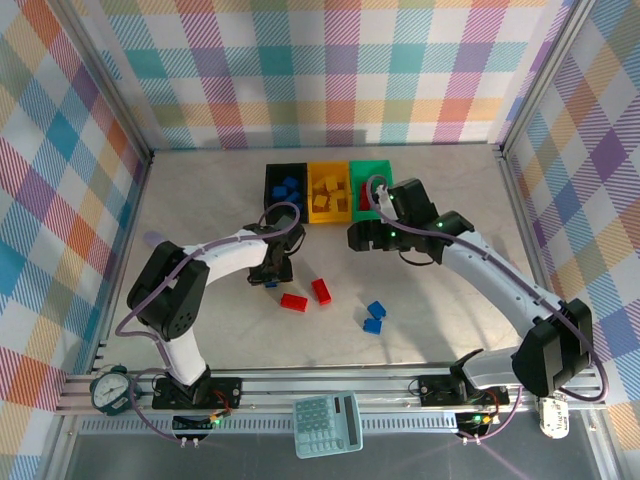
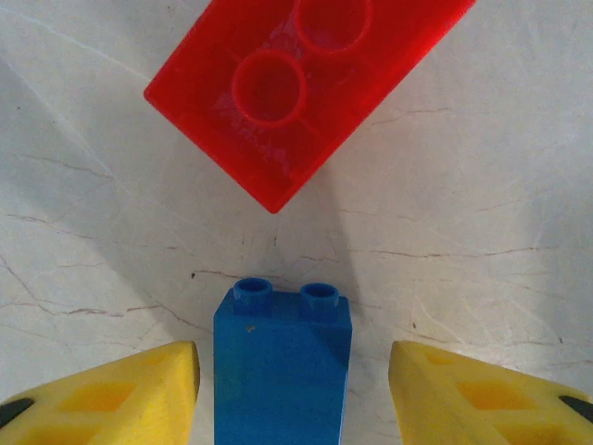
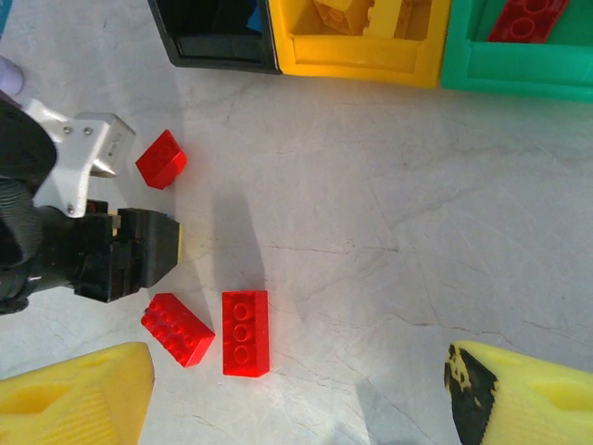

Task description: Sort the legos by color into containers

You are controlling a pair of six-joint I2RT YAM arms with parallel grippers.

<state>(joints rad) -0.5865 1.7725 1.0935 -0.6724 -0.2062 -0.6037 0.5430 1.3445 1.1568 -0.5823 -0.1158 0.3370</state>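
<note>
- Containers: the black bin (image 1: 285, 166), yellow bin (image 1: 329, 165) and green bin (image 1: 372, 163) stand joined in a row at the far side of the table (image 1: 200, 210). You see blue bricks in the black one, yellow bricks in the yellow one and red in the green one.
- Left gripper (image 2: 292, 357): the jaws are open and straddle a blue brick (image 2: 283, 371) lying on the table. A gap shows on each side, so neither finger touches it. A red brick (image 2: 296, 93) lies just beyond it.
- Right gripper (image 3: 301, 371): the jaws are spread wide with nothing between them. They hang over bare table on the near side of the bins.
- Left to sort: besides the straddled blue brick, you can count three red bricks (image 3: 246, 333) near the left gripper. Two blue bricks (image 1: 376, 309) lie side by side further to the right.
- No yellow brick shows loose on the table.
- Progress, as a judgement: most of the sorting looks done. The yellow colour appears finished, and about six red and blue pieces remain.
- The step in hand is most likely to close on the blue brick and carry it to the black bin.
</note>
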